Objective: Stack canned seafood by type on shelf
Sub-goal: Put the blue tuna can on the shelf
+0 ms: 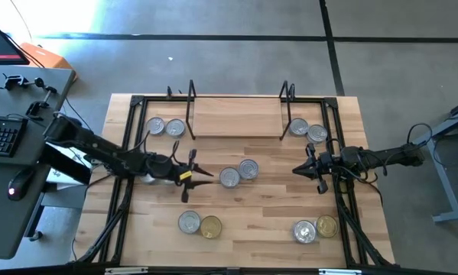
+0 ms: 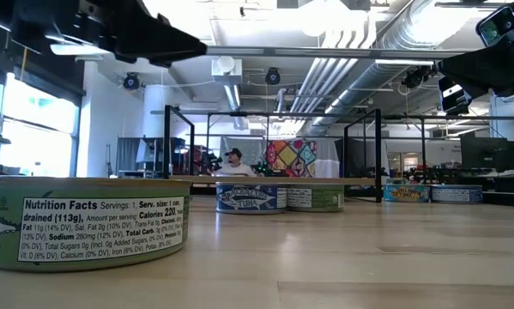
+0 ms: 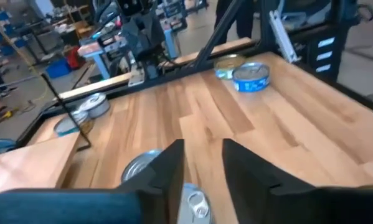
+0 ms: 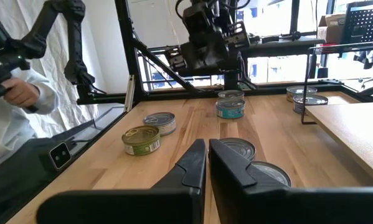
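Over mid-tabletop (image 1: 267, 206), left end effector (image 1: 207, 174) hovering, dark fingers parted with a clear gap in the left wrist view, nothing between them. Just ahead of its tips: pair of small round flat silver-lidded tins (image 1: 238, 173), touching each other at centre. Right end effector (image 1: 297, 169) facing the same pair from the other side, fingers pressed together, empty.

Low light-wood shelf board with black wire end frames (image 1: 236, 117) bare; no tin on it yet. Remaining tins in pairs on the tabletop: two silver-lidded tins beside the shelf's left frame (image 1: 165, 127), two silver-lidded tins beside its right frame (image 1: 308, 130), one silver and one gold-lidded tin near the front left (image 1: 199, 224), one silver and one gold-lidded tin near the front right (image 1: 314, 228), two silver-lidded tins at the left, partly hidden under the left arm.

Risks, judged from this layout:
- Centre tins touching: a finger coming down between them likely to shove the neighbour or pinch both rims.
- Partial spread of the left fingers possibly too narrow for a tin's width; landing on the lid instead of straddling it, then a skid.
- Both end effectors aimed at one pair: collision if both advance.
- Mixed silver/gold pairs at the front: sorting error if lid colour marks type; labels unreadable from above.
- Wire frames crowding the rear tins: snag on approach.
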You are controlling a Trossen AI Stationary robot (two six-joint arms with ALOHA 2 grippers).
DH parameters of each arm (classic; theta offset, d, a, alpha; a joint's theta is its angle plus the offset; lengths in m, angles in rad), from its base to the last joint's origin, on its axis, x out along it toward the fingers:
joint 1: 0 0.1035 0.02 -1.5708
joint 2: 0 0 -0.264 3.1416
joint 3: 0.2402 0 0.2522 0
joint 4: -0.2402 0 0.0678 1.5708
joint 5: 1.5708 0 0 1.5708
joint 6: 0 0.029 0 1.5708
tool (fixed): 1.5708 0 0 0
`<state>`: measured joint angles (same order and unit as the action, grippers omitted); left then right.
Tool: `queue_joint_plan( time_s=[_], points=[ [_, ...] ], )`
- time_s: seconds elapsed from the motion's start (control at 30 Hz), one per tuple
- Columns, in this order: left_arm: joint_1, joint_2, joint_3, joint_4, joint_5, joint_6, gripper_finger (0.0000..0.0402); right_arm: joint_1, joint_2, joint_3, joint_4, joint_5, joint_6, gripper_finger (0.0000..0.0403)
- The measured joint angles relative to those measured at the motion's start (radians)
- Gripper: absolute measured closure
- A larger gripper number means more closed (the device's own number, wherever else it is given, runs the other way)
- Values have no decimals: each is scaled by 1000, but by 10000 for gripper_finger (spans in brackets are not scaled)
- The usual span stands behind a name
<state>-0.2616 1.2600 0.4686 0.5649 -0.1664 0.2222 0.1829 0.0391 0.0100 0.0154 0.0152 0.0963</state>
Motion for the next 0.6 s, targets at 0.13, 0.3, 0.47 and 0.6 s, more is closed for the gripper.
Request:
queue_joint_plan(
  time_s=[0.13,0.3,0.47,0.6],
  points=[
    [13,44,1,9,20,10,247,0,0,0,0,0,0,391],
    [13,137,29,10,20,6,205,0,0,0,0,0,0,391],
    [15,250,78,11,23,15,183,0,0,0,0,0,0,391],
    [15,333,117,10,23,19,179,0,0,0,0,0,0,391]
  ],
)
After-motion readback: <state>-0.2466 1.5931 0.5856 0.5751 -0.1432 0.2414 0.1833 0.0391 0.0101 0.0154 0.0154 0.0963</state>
